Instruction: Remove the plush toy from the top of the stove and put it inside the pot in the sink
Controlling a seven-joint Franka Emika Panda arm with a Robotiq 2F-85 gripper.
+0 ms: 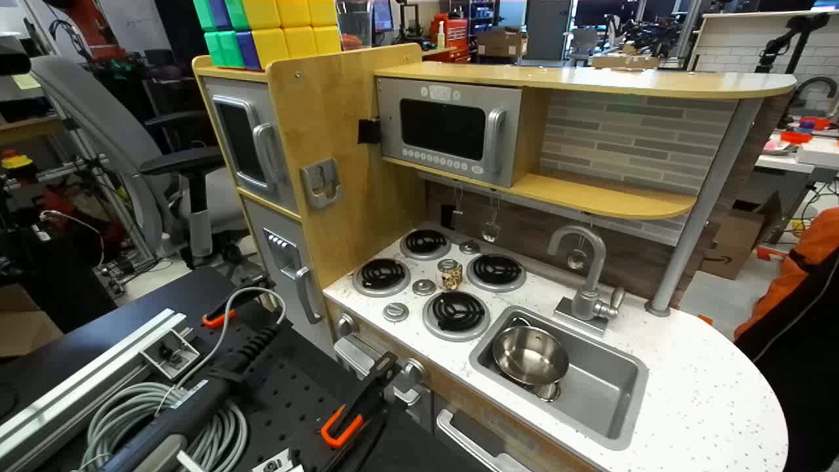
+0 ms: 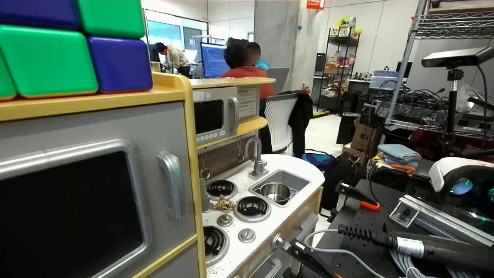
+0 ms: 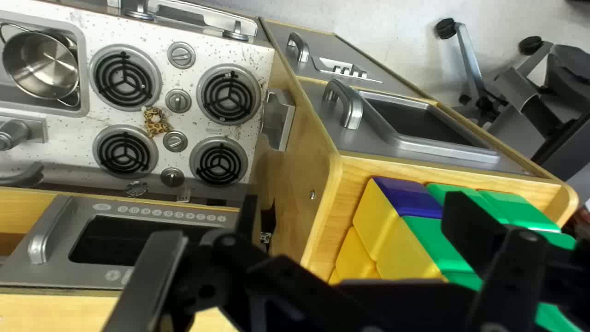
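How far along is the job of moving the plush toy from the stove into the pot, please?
Done: none of the transfer yet, though the pot, which looks empty, is in the sink. In hand: nothing; the wrist view shows the end effector open, holding nothing. Left: the whole move, as the plush toy lies on the stove, to be grasped, lifted and put into the pot.

Black fingers [image 3: 470, 230] wide apart, low in the wrist view

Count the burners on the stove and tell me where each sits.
4. In the wrist view: upper-left burner, upper-right burner, lower-left burner, lower-right burner; the left pair lies nearer the sink. None looks hidden there.
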